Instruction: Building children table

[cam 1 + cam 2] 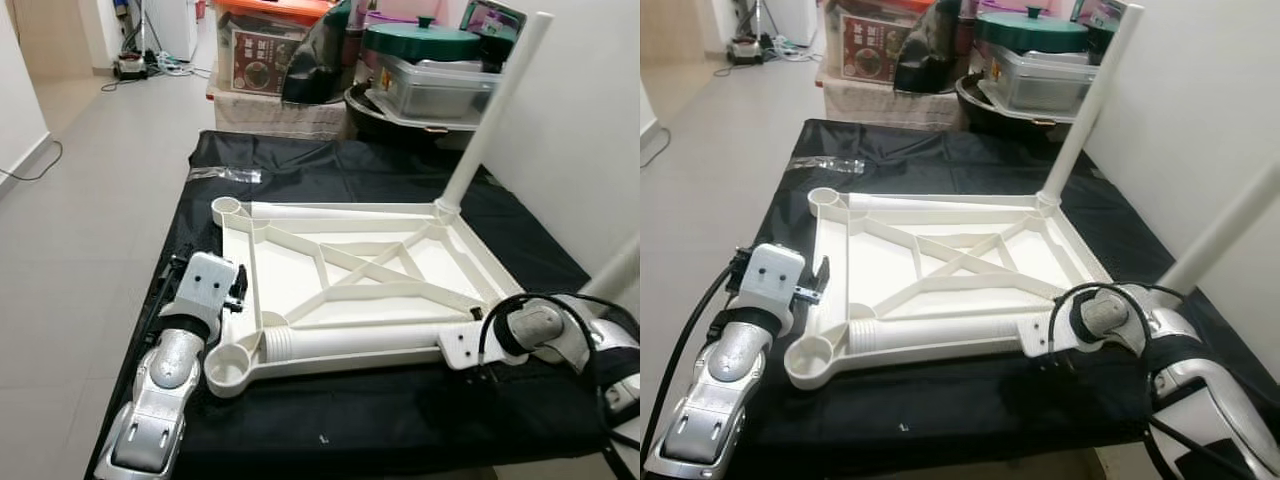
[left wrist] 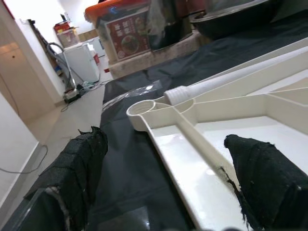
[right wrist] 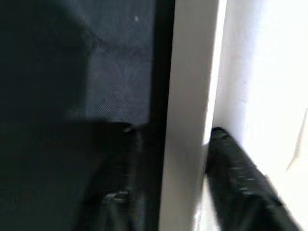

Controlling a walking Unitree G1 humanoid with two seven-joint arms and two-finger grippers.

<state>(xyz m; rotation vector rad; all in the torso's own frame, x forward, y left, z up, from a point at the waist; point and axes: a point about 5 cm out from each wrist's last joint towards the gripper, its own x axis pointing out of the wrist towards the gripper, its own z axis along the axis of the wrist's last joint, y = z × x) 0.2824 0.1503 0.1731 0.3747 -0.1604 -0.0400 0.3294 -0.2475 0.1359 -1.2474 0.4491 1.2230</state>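
Item: white plastic children's tabletop with cross-braced underside (image 1: 350,270), lying upside down on the black cloth-covered counter (image 1: 330,420). One white tubular leg (image 1: 495,115) stands upright in its far right corner socket. A second white tube (image 1: 1225,225) rises at a slant near the right edge of the counter; you cannot tell from here whether it is seated in a socket. Two loose white legs lie on the underside, one along the far rim (image 1: 340,210), one with a ribbed end along the near rim (image 1: 350,345). The near left round socket (image 1: 228,368) and far left round socket (image 1: 228,208) stand open.

Left pincer (image 2: 163,173): spread wide, straddling the left rim of the tabletop, holding nothing.

Right pincer (image 3: 173,159): its black fingers (image 3: 236,168) flank a white rim or tube, close on either side; you cannot tell whether they press it.

Surroundings: strip of clear tape on the far left of the cloth; boxes, green lid and clear tubs stacked beyond the counter.

Step in hand, as judged: steadying the tabletop so a leg can go in. Have the left pincer close squarely on the rim, not the thin brace, and keep the top flat against the cloth. When you lift the ribbed leg, bring its ribbed end straight above the near left socket before pressing; a tilted entry is likely to jam or slide the top.
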